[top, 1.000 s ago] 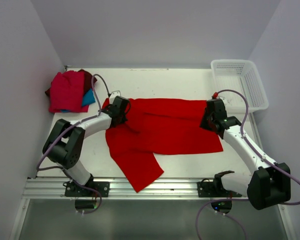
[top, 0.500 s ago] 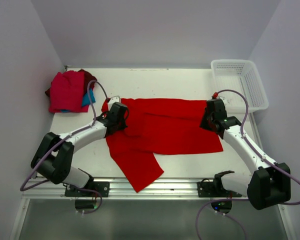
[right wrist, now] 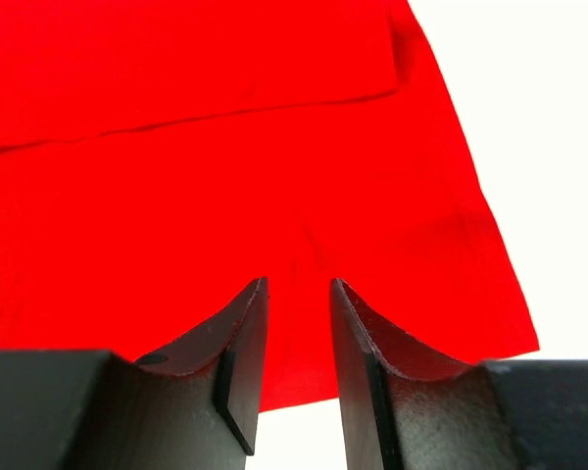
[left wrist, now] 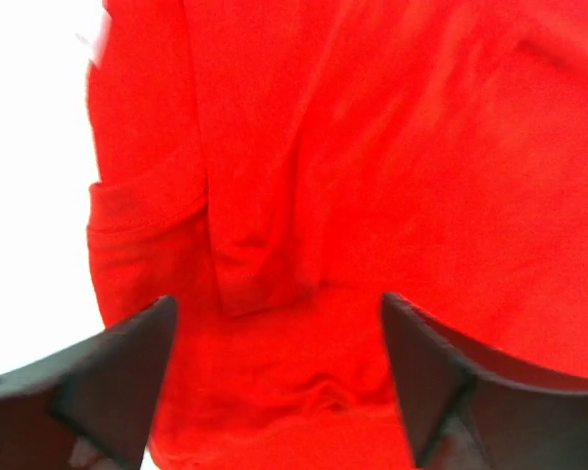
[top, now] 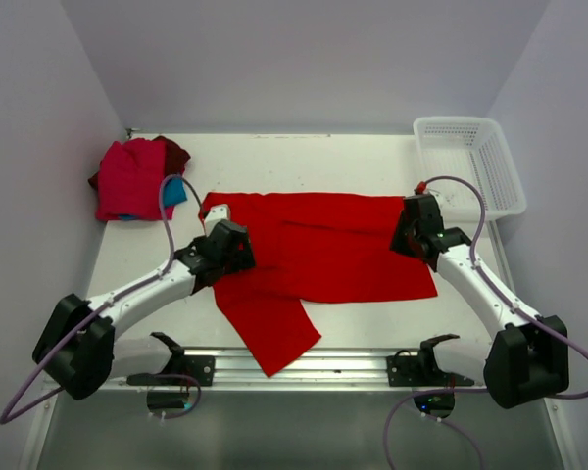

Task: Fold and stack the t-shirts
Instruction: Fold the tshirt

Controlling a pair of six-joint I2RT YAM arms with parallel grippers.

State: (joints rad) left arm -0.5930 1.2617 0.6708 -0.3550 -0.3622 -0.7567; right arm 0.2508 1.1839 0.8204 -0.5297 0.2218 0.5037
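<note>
Left arm point(top: 147, 289) drew back toward 7 o'clock, left gripper point(top: 235, 246) now let go, jaws wide | red shirt point(top: 323, 250) spread mid-table for folding | right gripper point(top: 413, 229) at its 3 o'clock edge, holding nothing | folded shirts point(top: 132, 181) stacked at 10 o'clock

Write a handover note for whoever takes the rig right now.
Left gripper: open above the left end of the red t-shirt, holding nothing.
Right gripper: jaws nearly closed at the shirt's right edge, nothing in the gap.
The red t-shirt lies mid-table, looks partly folded, one flap trailing toward the near edge.
Done: folded shirts piled in the far left corner.
Left: finish folding the red one, stack it.
</note>
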